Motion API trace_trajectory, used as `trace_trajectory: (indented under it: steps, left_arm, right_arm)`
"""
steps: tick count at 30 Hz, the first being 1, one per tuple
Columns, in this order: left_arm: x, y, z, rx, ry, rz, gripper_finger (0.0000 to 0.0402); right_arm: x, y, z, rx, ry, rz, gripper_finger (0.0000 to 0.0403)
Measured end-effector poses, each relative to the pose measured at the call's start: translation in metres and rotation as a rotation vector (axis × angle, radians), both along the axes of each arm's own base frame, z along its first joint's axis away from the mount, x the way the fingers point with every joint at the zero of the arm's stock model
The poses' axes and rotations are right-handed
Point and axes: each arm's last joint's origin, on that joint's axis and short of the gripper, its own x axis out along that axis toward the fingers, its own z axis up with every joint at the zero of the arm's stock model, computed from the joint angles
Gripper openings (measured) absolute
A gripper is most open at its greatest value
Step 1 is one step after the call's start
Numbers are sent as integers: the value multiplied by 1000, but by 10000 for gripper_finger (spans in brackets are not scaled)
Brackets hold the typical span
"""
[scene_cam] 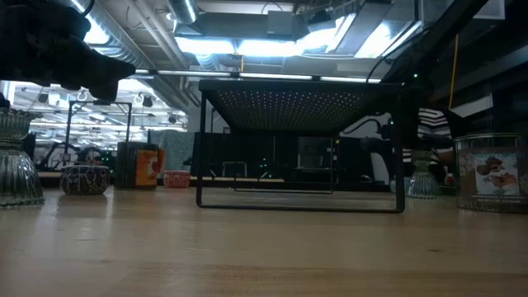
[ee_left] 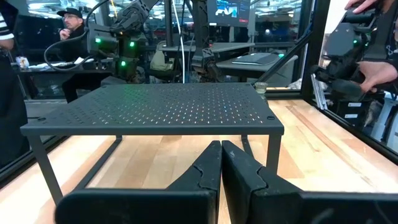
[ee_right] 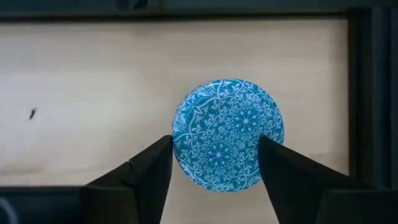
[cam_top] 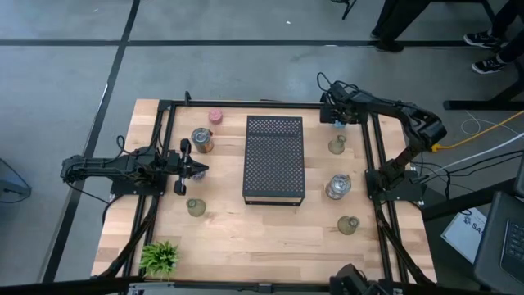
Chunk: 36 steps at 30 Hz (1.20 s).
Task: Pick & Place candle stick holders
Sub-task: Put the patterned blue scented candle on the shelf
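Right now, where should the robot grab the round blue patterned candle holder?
Best guess: by its rim, across the widest part, coming straight down from above. The blue patterned holder looks round from overhead, and the right gripper already has its jaws open, one on each side of it. There is bare table around it. The left gripper waits shut by the black perforated tray.

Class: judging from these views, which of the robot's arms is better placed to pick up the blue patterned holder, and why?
Right. The right gripper hangs directly over the blue patterned holder, fingers open on either side. The left gripper, shut, sits beside the black tray.
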Motion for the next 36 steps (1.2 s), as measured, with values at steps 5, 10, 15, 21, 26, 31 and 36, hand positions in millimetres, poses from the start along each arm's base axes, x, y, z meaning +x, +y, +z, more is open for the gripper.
trace_trajectory:
  steps: [5, 10, 15, 21, 26, 31, 36]
  left_arm:
    - [0, 0, 0, 0, 0, 0, 6]
    - [0, 0, 0, 0, 0, 0, 6]
    - [0, 0, 0, 0, 0, 1, 6]
    - [0, 0, 0, 0, 0, 0, 6]
    - [0, 0, 0, 0, 0, 0, 6]
    - [0, 0, 0, 0, 0, 0, 6]
    - [0, 0, 0, 0, 0, 0, 6]
  right_arm:
    - [5, 8, 5, 3, -17, 25, 236]
    - [7, 11, 8, -6, -24, 36, 265]
    - [6, 12, 12, -15, -32, 20, 300]
    - [4, 11, 16, -39, -36, 10, 331]
    - [-4, 6, 16, -29, -41, -34, 352]
    - [-7, 4, 16, -4, -68, -53, 361]
    - [-7, 4, 16, -6, -76, -59, 363]
